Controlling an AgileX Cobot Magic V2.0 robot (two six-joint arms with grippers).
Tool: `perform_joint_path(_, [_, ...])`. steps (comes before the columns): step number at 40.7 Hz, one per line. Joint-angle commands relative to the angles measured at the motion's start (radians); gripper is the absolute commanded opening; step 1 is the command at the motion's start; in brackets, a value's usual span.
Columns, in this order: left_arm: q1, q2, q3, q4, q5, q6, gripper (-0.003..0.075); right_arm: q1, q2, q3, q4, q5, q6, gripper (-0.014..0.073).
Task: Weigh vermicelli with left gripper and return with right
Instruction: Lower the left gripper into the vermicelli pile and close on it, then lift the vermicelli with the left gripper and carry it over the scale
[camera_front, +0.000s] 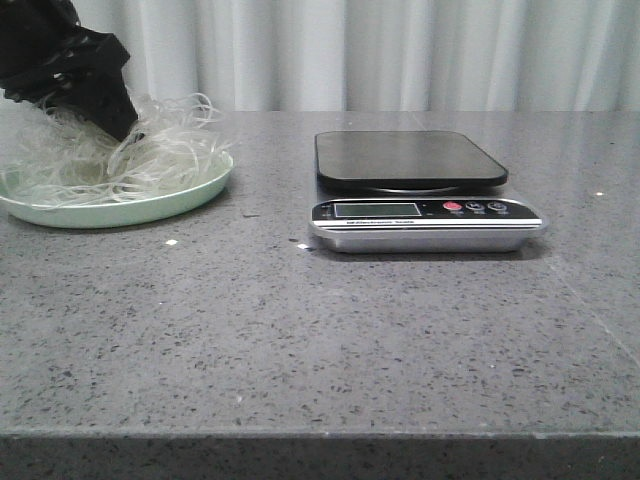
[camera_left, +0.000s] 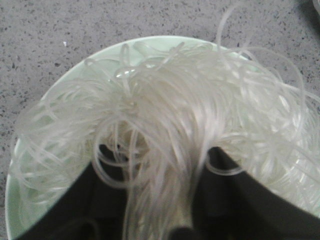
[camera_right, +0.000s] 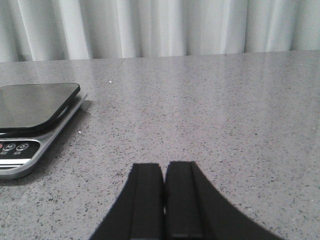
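Note:
The vermicelli is a fluffy tangle of thin whitish strands on a pale green plate at the table's far left. My left gripper comes down into the tangle from the upper left. In the left wrist view its black fingers stand on either side of a thick bundle of vermicelli gathered between them, over the plate; the left gripper looks shut on that bundle. My right gripper is shut and empty, low over bare table to the right of the scale.
A digital kitchen scale with a dark weighing platform and a silver display panel stands right of centre; it also shows in the right wrist view. A pale curtain hangs behind the grey speckled table. Small white crumbs lie in front of the plate.

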Motion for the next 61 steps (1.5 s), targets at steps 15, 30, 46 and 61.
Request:
perform_joint_path(15, [-0.007, -0.081, -0.019, -0.011, 0.000, 0.000, 0.0136, -0.004, -0.014, -0.007, 0.006, -0.079, -0.003, 0.0151])
perform_joint_path(30, [-0.007, -0.300, -0.071, -0.060, -0.023, 0.000, 0.0136, -0.004, -0.014, -0.007, 0.006, -0.079, -0.003, 0.0151])
perform_joint_path(46, [-0.142, -0.336, -0.240, -0.302, -0.080, 0.038, 0.0136, -0.004, -0.014, -0.007, 0.006, -0.074, -0.003, 0.0151])
perform_joint_path(61, [-0.407, -0.163, -0.240, -0.302, -0.217, 0.038, 0.0136, -0.004, -0.014, -0.007, 0.006, -0.074, -0.003, 0.0151])
